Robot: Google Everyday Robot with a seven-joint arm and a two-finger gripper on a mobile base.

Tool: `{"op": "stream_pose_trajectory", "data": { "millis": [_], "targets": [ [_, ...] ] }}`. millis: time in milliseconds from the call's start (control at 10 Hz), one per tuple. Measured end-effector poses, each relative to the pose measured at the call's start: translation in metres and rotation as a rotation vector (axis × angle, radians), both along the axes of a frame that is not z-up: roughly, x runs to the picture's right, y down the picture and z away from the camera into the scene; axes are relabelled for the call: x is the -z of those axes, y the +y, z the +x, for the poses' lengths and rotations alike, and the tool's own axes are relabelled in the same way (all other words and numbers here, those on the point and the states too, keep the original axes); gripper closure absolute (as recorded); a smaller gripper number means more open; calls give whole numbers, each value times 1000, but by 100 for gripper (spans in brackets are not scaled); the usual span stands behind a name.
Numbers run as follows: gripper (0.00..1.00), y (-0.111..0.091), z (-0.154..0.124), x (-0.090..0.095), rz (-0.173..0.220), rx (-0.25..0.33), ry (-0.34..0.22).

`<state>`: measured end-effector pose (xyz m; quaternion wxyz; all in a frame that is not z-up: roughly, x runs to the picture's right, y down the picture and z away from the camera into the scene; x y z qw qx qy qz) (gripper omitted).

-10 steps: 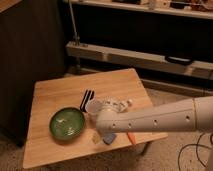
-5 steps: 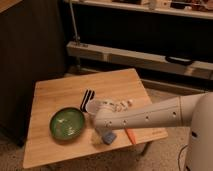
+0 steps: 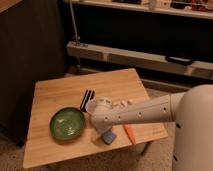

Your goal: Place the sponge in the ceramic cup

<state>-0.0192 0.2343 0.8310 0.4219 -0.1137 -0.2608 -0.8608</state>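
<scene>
In the camera view, the gripper (image 3: 101, 125) is seen at lower centre, just above the sponge (image 3: 109, 136), which lies on the surface (image 3: 55, 95) between bowl (image 3: 67, 123) and carrot (image 3: 129, 134). The gripper's state cannot be told. The cup (image 3: 103, 104) is seen directly above the arm's end.

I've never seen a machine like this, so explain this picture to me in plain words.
The big white shape on the right is a robot's body, and the white arm reaches from it over a wooden table. One camera looks down at the table from above. At the arm's tip, the gripper hangs low right by a blue sponge; whether it is open or closed cannot be told. Also on the table: a green bowl, a pale ceramic cup, a striped object and an orange carrot-shaped thing.
</scene>
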Motion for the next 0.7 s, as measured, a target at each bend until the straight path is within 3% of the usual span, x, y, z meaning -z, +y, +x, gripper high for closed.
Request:
{"op": "stream_pose_trajectory", "data": {
  "millis": [400, 500, 700],
  "targets": [
    [95, -5, -1, 7, 2, -2, -4],
    [100, -5, 0, 8, 2, -1, -3],
    [100, -7, 3, 11, 7, -3, -1]
  ]
}}
